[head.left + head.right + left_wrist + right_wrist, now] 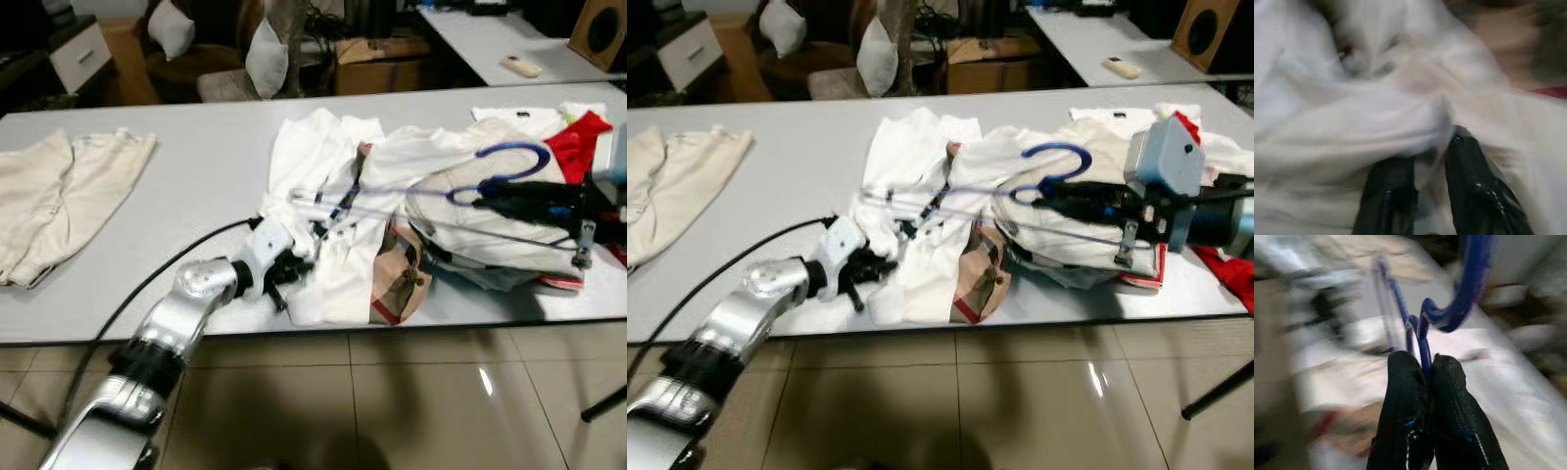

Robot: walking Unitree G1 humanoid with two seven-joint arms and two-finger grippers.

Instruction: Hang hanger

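Note:
A blue wire hanger (505, 166) lies over the heap of clothes (470, 206) on the grey table (186, 186). My right gripper (1058, 202) is shut on the blue hanger's neck (1420, 340), just below its hook (1058, 157). The hanger's thin arms (950, 196) stretch left across a white shirt (323, 186). My left gripper (294, 269) sits at the near edge of that white shirt (1352, 122), its black fingers (1474, 191) shut on a fold of the white cloth.
Beige trousers (59, 196) lie at the table's left end. A checked garment (397, 284) and a red cloth (578, 142) are in the heap. Behind the table stand chairs with white cushions (265, 54), a box and another table (490, 39). Tiled floor (392, 401) lies in front.

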